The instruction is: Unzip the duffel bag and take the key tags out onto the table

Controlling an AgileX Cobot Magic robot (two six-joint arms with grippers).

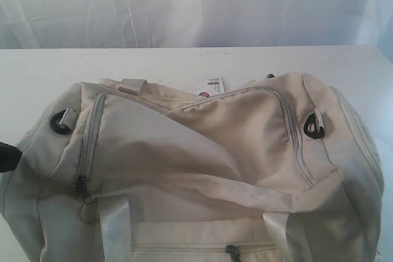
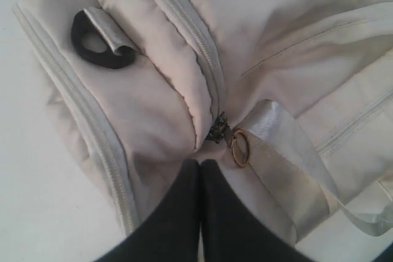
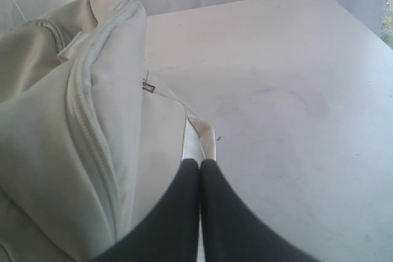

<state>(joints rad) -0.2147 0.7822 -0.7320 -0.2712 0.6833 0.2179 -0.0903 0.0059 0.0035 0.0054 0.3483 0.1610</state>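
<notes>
The cream duffel bag [image 1: 196, 164] fills the near half of the white table [image 1: 184, 62], and the zippers that show are shut. In the left wrist view my left gripper [image 2: 200, 162] is shut with nothing in it. Its tips hover just short of the dark zipper pull [image 2: 218, 130] and its gold ring [image 2: 239, 148]. My right gripper [image 3: 200, 162] is shut at the bag's [image 3: 55, 151] end, over a pale webbing strap [image 3: 195, 139] lying on the table [image 3: 295, 90]. It does not show in the exterior view. The key tags are hidden.
A white barcode label [image 1: 210, 85] with a red mark pokes up behind the bag. Black strap rings [image 1: 61, 121] [image 1: 314, 128] sit at both ends. A dark piece of my left arm [image 1: 5, 156] shows at the left edge. White curtain hangs behind the table.
</notes>
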